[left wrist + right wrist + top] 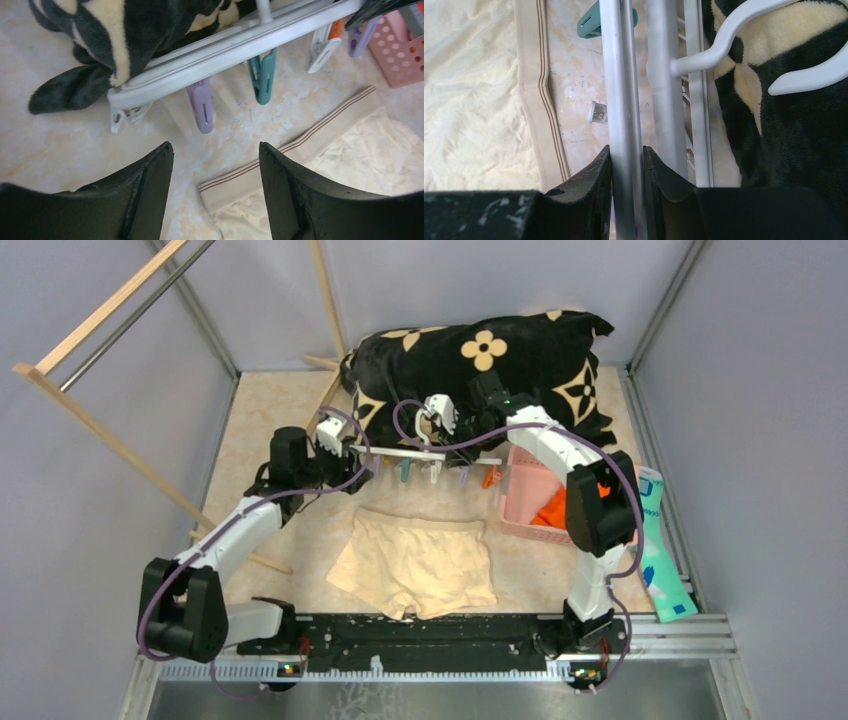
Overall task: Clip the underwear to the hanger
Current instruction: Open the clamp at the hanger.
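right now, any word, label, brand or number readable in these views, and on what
None can be read in any view.
Black plush blanket with cream flower motifs: shapes only, no letters.
Teal and white flat packet at the right table edge: any print is too small to read.
Pale beige fabric underwear: brown stripes on the waistband, no wording.

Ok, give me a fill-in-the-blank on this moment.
The right gripper is ____ on a bar of the hanger.
The left gripper stands ____, with nothing between its fingers.
The underwear lies flat, held by ____ gripper.
The cloth in the basket is ____.
Missing: shut; open; neither; orange.
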